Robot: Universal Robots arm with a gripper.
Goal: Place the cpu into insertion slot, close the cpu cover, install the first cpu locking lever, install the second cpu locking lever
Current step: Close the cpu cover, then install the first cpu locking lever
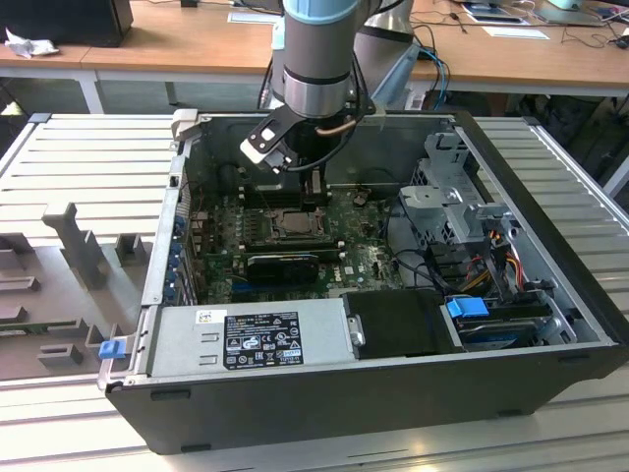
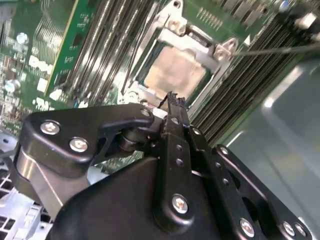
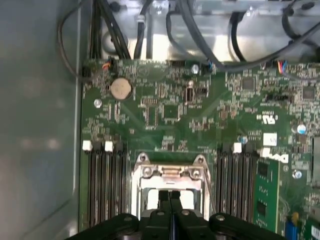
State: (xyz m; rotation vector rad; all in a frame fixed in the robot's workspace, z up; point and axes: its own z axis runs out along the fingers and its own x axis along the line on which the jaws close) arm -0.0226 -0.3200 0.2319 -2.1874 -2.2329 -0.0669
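The cpu (image 2: 175, 75) was pictured seated in the insertion slot (image 1: 293, 224), pale top showing through the window of the cpu cover (image 3: 170, 172), which appeared to be lowered over it. The gripper (image 2: 172, 100) was held just above the socket's near edge, fingertips pressed together with nothing between them and the chip directly beyond the tips. One cpu, one slot and one cover were counted. Two thin wire levers were made out beside the socket, and two banks of memory slots (image 3: 105, 185) flanked it.
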